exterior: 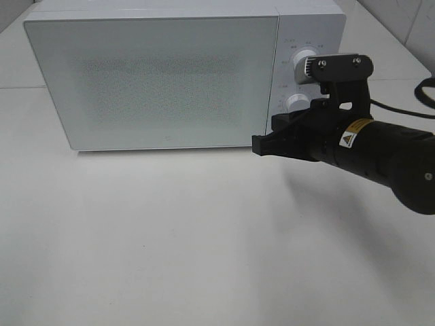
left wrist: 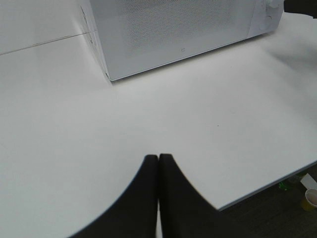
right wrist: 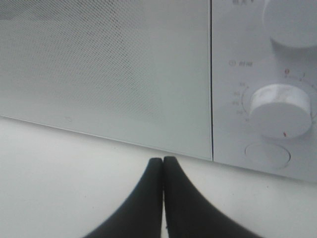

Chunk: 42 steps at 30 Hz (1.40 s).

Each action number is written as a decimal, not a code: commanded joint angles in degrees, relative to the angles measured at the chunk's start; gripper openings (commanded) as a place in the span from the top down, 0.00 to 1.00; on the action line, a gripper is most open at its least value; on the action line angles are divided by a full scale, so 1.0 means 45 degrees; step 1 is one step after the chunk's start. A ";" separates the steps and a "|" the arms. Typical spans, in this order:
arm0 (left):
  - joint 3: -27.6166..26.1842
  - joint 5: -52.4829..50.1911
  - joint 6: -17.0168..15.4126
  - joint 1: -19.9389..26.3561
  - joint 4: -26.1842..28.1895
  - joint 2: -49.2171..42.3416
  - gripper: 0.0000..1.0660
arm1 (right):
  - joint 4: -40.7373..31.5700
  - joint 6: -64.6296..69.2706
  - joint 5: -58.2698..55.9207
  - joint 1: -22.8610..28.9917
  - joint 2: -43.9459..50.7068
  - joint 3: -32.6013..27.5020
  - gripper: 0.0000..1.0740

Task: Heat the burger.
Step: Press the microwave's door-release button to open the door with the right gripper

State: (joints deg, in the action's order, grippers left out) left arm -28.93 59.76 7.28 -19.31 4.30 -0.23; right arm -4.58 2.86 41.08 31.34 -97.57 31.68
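Observation:
The burger is out of view in every frame. A white microwave [exterior: 156, 75] stands at the back of the table with its door closed. My right gripper [exterior: 257, 145] is shut and empty, hovering just in front of the door's lower right corner, near the control panel. In the right wrist view its fingertips [right wrist: 163, 159] point at the door's bottom edge, left of the seam between the door and the panel. My left gripper [left wrist: 158, 157] is shut and empty, low over the bare table, well in front of the microwave [left wrist: 178, 29].
Two white knobs [exterior: 304, 66] sit on the microwave's right panel, with an oval button [right wrist: 267, 153] under the lower one. A black cable [exterior: 421, 92] runs from my right gripper at the far right. The table's front edge [left wrist: 267, 186] shows in the left wrist view.

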 commanded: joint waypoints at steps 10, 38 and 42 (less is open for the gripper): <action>0.0013 0.0000 0.0025 0.0000 0.0051 -0.0280 1.00 | -0.0013 0.2737 0.1897 0.0025 -0.2203 0.0115 1.00; 0.0013 0.0000 0.0025 0.0000 0.0038 -0.0280 1.00 | -0.3489 0.9931 0.2852 0.0025 -0.2406 0.0115 1.00; 0.0013 0.0000 0.0025 0.0000 0.0038 -0.0280 1.00 | -0.4291 1.0262 0.2852 -0.0013 -0.2406 0.0115 1.00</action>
State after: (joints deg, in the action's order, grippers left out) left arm -28.93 59.76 7.28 -19.31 4.30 -0.23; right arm -21.66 48.30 52.94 31.34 -108.58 31.80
